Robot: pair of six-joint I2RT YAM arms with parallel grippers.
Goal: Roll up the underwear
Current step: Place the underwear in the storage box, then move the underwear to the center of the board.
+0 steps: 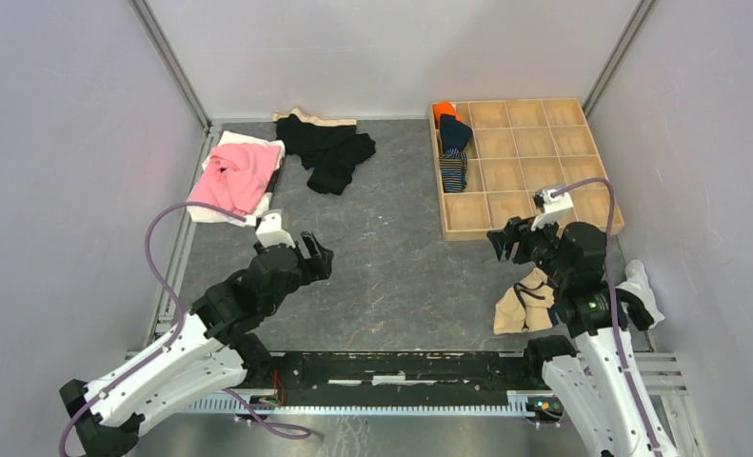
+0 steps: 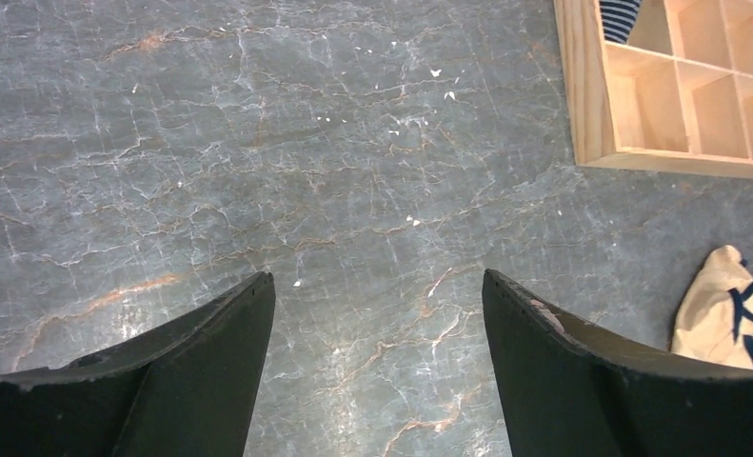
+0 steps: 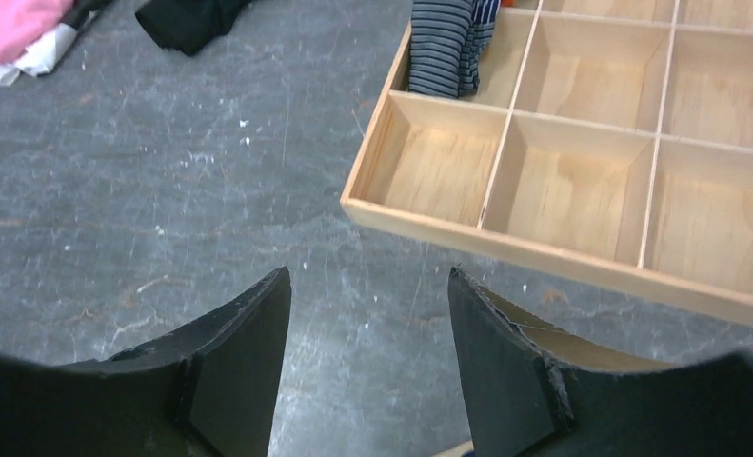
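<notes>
Several soft pieces lie spread over the tabletop (image 1: 401, 267). At its far-left corner a pink garment (image 1: 234, 176) sits heaped on a white cloth (image 1: 258, 145). Nearer the front edge the left gripper (image 1: 317, 257) hangs above bare tabletop, jaws spread and nothing between them. Black garments (image 1: 332, 148) are bunched along the far edge. At the far-right corner stands a wooden tray (image 1: 529, 174). Its leftmost column holds an orange roll (image 1: 445, 111), a navy piece (image 1: 455, 133) and a striped roll (image 1: 454, 169), while the other compartments show bare wood. The right gripper (image 1: 505, 243) hovers just off the tray's near-left corner, released and empty. Close to the near-right edge, beside the right arm, lies the loose underwear: a tan brief with navy trim (image 1: 523, 307), crumpled. A pale cloth (image 1: 642, 286) lies further right.

The brief looks light, limp and thin, likely to sag and bunch once lifted, with nothing breakable about it. I would take hold at the trimmed waistband or a leg edge, where the cloth is doubled, spread it flat, then roll.

No brand, label or writing can be read.
</notes>
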